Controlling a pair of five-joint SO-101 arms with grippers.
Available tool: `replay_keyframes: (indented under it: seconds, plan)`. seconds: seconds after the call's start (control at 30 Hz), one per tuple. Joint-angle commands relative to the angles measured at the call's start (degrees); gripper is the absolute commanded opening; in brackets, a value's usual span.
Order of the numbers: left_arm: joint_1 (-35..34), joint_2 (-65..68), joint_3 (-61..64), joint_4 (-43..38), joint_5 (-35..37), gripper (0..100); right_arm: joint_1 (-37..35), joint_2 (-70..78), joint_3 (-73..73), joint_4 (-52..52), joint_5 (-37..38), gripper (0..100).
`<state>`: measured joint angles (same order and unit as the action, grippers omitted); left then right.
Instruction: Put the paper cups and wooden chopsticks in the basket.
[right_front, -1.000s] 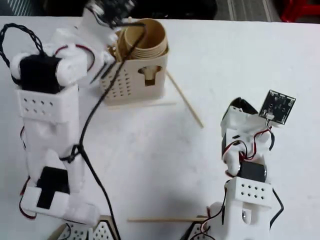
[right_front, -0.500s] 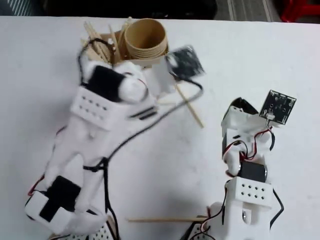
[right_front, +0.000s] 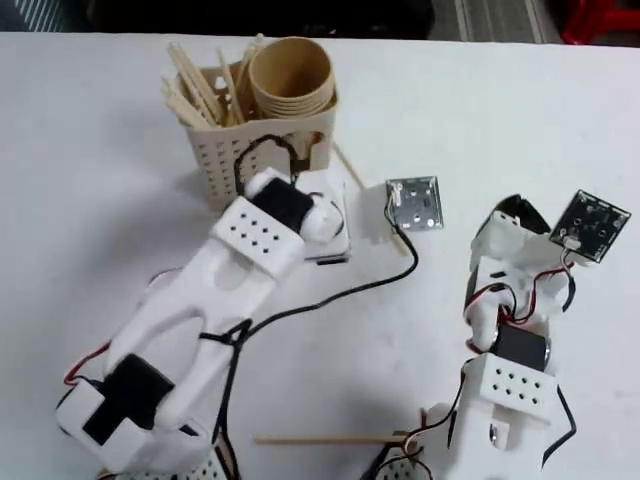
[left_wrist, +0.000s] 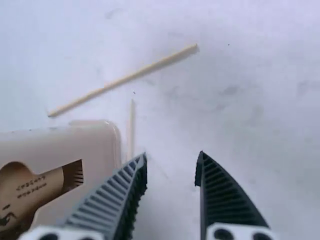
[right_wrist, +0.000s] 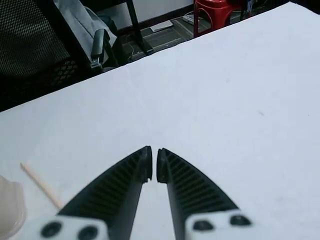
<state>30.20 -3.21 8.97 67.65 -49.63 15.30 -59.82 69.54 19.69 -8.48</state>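
Observation:
The perforated basket (right_front: 262, 152) stands at the table's far left and holds stacked paper cups (right_front: 291, 74) and several wooden chopsticks (right_front: 193, 84). My left arm lies just in front of the basket. In the left wrist view my left gripper (left_wrist: 170, 167) is open over bare table beside the basket's corner (left_wrist: 60, 145). One loose chopstick (left_wrist: 125, 79) lies beyond it and a second one (left_wrist: 131, 127) lies along the basket. My right gripper (right_wrist: 153, 162) is shut and empty, at the right of the table (right_front: 515, 215).
A loose chopstick (right_front: 350, 168) slants away from the basket's right side. Another chopstick (right_front: 330, 438) lies near the front edge between the two arm bases. A black cable (right_front: 330, 300) trails across the middle of the table.
My left arm has swung from the basket's left side around to its front right and come down low over the table. My right arm has shifted slightly to the right.

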Motion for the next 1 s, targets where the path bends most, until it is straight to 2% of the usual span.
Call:
replay_keyframes:
  seconds: [0.0, 0.3, 0.43, 0.57, 0.8, 0.97]
  plan:
    - [0.4, 1.5, 1.2, -6.7, -0.7, 17, 0.7, -1.4, -1.5, -1.1, -0.6, 3.4]
    - [-2.7, 19.2, -12.4, -7.0, -0.8, 20, 1.1, -1.6, -1.5, -1.1, -0.4, 3.4]
    - [-3.6, 26.2, -18.6, -6.4, -4.0, 20, 2.7, -1.6, -2.3, -1.0, -0.4, 3.4]
    - [-5.6, 34.7, -28.5, -5.5, -4.4, 20, 3.3, -1.6, -2.6, -0.7, -0.5, 3.4]
    - [-6.9, 51.5, -53.1, 6.3, -4.5, 20, 3.1, -1.6, -2.7, -0.7, -0.4, 3.4]
    - [-6.6, 62.8, -70.1, 16.1, -7.6, 20, 3.1, -1.6, -2.7, -0.7, -0.3, 3.4]
